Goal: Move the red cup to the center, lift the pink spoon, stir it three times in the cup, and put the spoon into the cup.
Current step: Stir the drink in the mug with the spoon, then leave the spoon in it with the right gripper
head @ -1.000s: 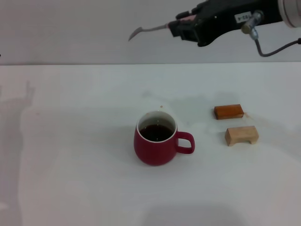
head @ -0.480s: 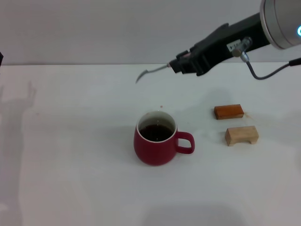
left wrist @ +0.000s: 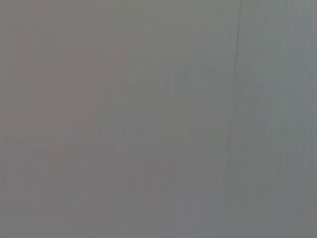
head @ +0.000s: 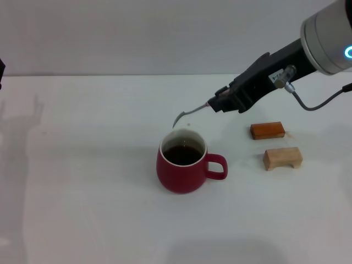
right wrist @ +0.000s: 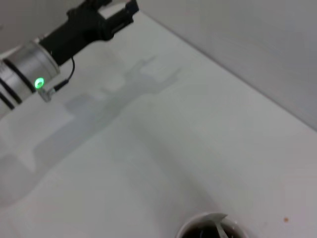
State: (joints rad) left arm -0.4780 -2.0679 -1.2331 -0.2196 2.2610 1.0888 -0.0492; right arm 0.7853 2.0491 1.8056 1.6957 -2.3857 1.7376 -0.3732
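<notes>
Red cup [head: 180, 171] – glossy ceramic; pink spoon [head: 190, 114] bowl – shiny metal; table [head: 88, 165] – matt white.

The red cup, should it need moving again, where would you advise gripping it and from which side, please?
I would probably take the red cup by its loop handle, coming in from the robot's right, since the handle points that way. The belly is rounded and likely slippery, and dark liquid fills it, so keep it upright. The right gripper holds the pink spoon above the rim; the left gripper is parked far off.
</notes>
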